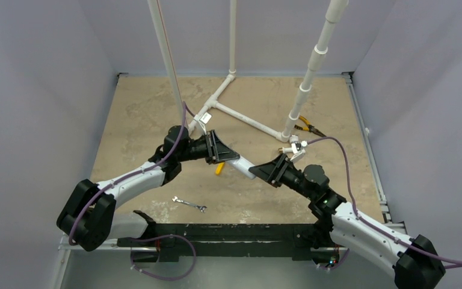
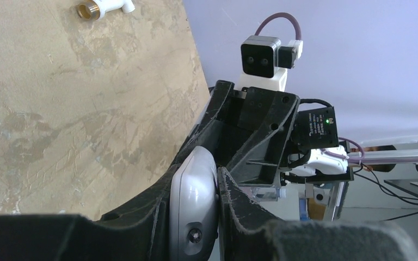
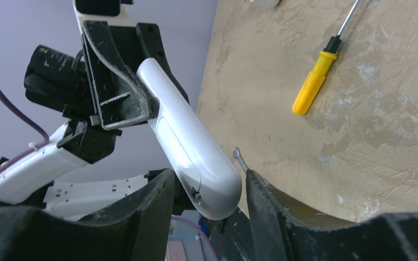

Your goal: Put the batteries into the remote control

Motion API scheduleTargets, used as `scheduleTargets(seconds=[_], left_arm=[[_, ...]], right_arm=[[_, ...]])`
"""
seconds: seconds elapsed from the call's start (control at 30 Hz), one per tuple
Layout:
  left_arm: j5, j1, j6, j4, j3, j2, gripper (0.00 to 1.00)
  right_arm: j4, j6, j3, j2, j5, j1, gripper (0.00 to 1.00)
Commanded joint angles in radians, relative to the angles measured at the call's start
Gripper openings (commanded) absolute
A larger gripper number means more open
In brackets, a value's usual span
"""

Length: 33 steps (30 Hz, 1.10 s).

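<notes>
The white remote control hangs in the air above the middle of the table, between both arms. My left gripper is shut on one end of it; in the left wrist view the remote control is pinched tight between the pads of the left gripper. My right gripper stands open around the other, rounded end of the remote control, with a gap on each side. A small catch shows on the remote's back cover. No batteries are in view.
A yellow-handled screwdriver lies on the tan table under the remote. A small wrench lies nearer the arm bases. A white pipe frame stands at the back, with pliers and a brass-tipped fitting near it.
</notes>
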Motion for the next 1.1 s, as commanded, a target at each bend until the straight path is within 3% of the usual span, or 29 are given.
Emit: scheduleTargets(seconds=[0.0,0.3,0.63,0.87,1.07], left_arm=[[-0.004,-0.008,-0.019,0.077,0.024,-0.027,0.0],[0.021,-0.008,-0.073,0.165,0.021,-0.001,0.0],[0.058,-0.009,-0.139,0.292,0.0,0.056,0.0],[0.053,-0.009,-0.138,0.296,-0.006,0.056,0.0],[0.053,-0.008,-0.135,0.303,-0.012,0.065,0.0]], right_arm=[[0.101,-0.008,-0.014,-0.004,-0.014,0.003,0.56],[0.371,0.056,-0.089,0.06,0.016,0.003,0.62],[0.674,0.102,-0.105,0.235,-0.014,0.003,0.57],[0.694,0.096,-0.1,0.24,-0.021,0.003,0.47],[0.66,0.077,-0.099,0.201,-0.014,0.003,0.54]])
